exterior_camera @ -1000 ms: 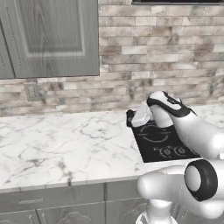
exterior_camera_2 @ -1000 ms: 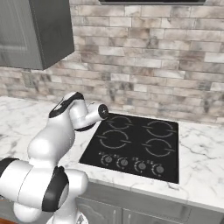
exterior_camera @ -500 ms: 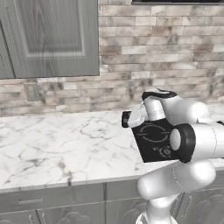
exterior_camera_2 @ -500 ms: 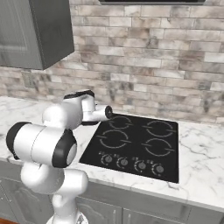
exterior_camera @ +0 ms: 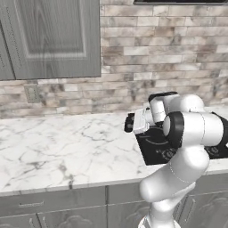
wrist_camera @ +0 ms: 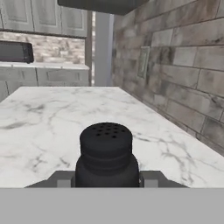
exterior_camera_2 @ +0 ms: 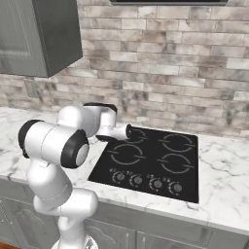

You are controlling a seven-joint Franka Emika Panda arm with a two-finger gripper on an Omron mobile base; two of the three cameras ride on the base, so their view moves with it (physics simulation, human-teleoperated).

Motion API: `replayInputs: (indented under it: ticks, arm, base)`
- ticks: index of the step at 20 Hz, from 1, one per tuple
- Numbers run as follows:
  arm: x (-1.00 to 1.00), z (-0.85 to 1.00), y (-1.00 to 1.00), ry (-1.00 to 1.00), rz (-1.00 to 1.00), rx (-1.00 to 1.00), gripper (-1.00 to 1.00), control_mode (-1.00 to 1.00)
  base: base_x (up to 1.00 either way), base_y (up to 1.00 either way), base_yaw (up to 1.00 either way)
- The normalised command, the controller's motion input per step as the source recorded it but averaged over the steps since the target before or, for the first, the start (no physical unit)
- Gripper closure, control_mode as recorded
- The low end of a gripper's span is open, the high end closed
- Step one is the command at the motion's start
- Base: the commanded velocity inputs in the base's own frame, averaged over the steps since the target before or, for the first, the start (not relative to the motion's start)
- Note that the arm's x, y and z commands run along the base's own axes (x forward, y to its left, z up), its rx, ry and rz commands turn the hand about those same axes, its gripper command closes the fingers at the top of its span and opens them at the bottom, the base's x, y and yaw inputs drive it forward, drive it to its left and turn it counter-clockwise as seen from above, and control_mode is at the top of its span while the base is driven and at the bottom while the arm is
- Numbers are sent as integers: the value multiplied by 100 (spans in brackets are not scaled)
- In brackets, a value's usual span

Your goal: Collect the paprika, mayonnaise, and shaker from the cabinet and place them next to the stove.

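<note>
The end effector (wrist_camera: 106, 183) is gripping the black shaker (wrist_camera: 106, 154) between its fingers, holding it above the marble bench (exterior_camera: 58, 147) just beside the left edge of the stove (exterior_camera_2: 160, 163), to the right of the closed cabinet (exterior_camera: 51, 38).

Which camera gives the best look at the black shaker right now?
The hand view: the shaker sits large and centred, its rounded top and holes plain. In the left base view it is a small dark shape at the tip of the hand, over the counter beside the stove. In the right base view the arm hides it.
</note>
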Motion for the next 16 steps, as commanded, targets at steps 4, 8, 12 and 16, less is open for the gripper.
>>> replayInputs:
  ticks: [4, 8, 12, 16]
  arm:
    - [12, -21, 0, 0, 3, 0, 100, -100]
    - [13, -24, 0, 0, 4, 0, 100, -100]
    - [14, -24, 0, 0, 4, 0, 100, -100]
    - [11, -25, 0, 0, 5, 0, 100, -100]
  base:
    - [0, 0, 0]
    - [0, 0, 0]
    - [0, 0, 0]
    - [0, 0, 0]
